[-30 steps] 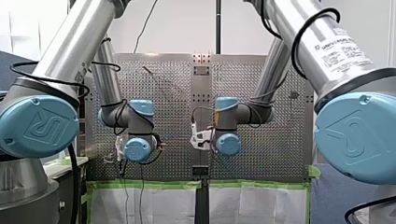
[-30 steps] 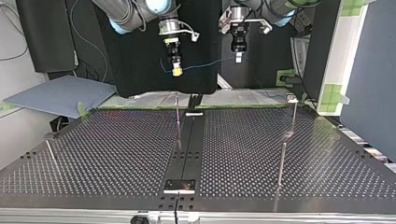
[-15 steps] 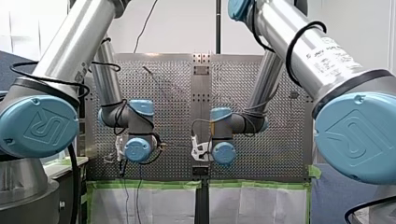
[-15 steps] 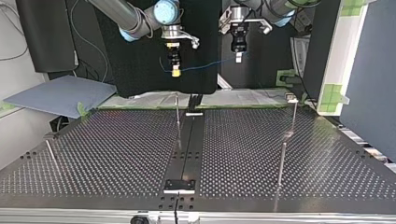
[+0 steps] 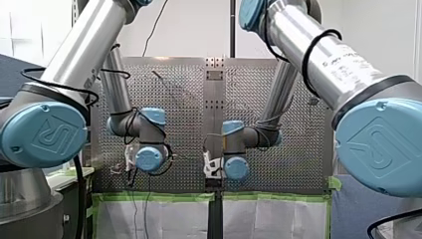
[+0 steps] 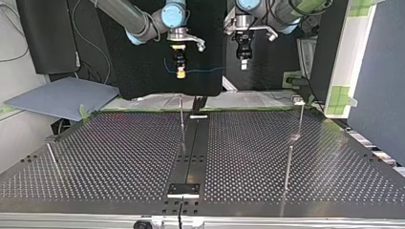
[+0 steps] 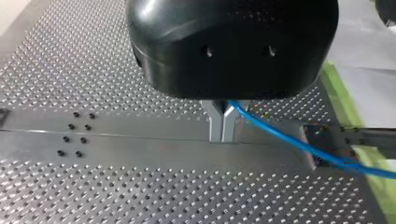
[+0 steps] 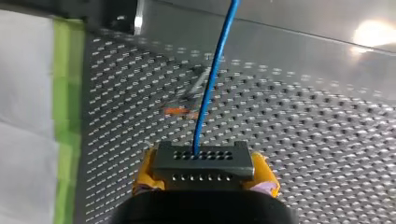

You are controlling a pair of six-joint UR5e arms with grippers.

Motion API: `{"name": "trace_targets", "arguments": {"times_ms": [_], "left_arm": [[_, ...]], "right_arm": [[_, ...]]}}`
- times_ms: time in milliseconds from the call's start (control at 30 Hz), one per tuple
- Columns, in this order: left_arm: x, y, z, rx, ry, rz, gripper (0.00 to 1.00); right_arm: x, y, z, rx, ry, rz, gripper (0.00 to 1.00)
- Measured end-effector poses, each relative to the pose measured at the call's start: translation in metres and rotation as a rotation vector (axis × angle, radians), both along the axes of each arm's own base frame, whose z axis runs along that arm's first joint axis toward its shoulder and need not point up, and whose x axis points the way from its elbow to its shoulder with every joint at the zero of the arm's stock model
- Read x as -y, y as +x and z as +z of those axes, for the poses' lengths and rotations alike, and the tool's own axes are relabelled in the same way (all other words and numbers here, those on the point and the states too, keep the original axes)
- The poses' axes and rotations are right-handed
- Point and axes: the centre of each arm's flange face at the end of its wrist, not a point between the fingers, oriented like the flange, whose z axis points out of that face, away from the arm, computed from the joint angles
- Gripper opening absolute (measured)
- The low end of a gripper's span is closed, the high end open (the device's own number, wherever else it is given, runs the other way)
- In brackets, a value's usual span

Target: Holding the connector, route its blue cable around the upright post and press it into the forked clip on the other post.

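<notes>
In the right wrist view my right gripper [image 8: 204,179] is shut with its yellow pads on a dark connector [image 8: 203,161]. The blue cable [image 8: 211,84] runs straight out ahead of it. My left gripper [image 7: 222,133] has its metal fingers shut on the same blue cable [image 7: 299,143], which trails off to one side. In the top view both grippers hang above the table's far edge, my right gripper [image 6: 180,71] and my left gripper [image 6: 243,63], with the cable [image 6: 205,70] strung nearly level between them. A thin upright post [image 6: 182,119] stands below them.
More thin posts rise from the perforated table [image 6: 119,157]: two at the top view's right [image 6: 301,119] [image 6: 287,167] and a leaning one at its left [image 6: 51,157]. A dark central rail [image 6: 191,157] runs along the table. Green tape [image 5: 154,197] edges the plate.
My right arm's wrist has swung toward the front view's left and lower. The left gripper has dipped slightly. The cable between the grippers now hangs closer to level.
</notes>
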Motion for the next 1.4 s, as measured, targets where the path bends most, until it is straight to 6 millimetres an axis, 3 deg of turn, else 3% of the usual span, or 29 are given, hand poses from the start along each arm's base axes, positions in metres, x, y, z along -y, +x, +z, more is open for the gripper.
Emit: {"name": "trace_targets", "arguments": {"times_ms": [233, 500, 867, 1200, 1400], "left_arm": [[0.010, 0.028, 0.034, 0.050, -0.056, 0.002, 0.00], [0.010, 0.040, 0.066, 0.077, -0.072, 0.016, 0.00], [-0.006, 0.047, 0.102, 0.091, -0.079, 0.081, 0.00], [-0.020, 0.062, 0.146, 0.131, -0.099, 0.141, 0.00], [-0.032, 0.072, 0.176, 0.164, -0.112, 0.213, 0.00]], "right_arm": [[0.015, 0.024, 0.048, 0.083, -0.028, 0.033, 0.00], [0.025, 0.035, 0.094, 0.145, -0.077, 0.055, 0.00], [0.036, 0.058, 0.174, 0.223, -0.147, 0.131, 0.00], [0.042, 0.072, 0.260, 0.288, -0.216, 0.176, 0.00], [0.044, 0.078, 0.285, 0.302, -0.233, 0.207, 0.00]]}}
